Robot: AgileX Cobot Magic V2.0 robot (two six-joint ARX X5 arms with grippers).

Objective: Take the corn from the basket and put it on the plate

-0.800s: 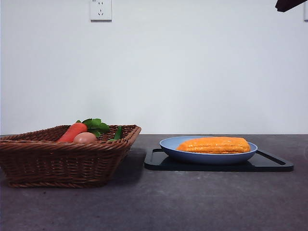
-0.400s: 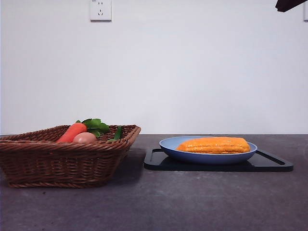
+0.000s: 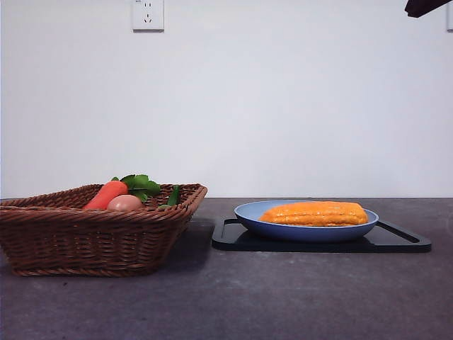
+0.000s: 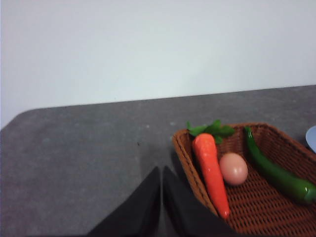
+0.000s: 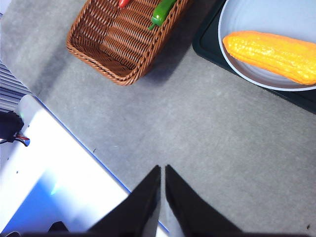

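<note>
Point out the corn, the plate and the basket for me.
corn (image 3: 315, 213): front view, middle of the cob.
plate (image 3: 304, 231): front view, near outer wall.
basket (image 3: 92, 241): front view, woven front side.

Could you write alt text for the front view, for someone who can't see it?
A cob of corn lies on a light-blue plate, which sits on a flat black tray on a dark table. Beside them stands a brown wicker basket holding a carrot, a pinkish egg and green leaves.
</note>
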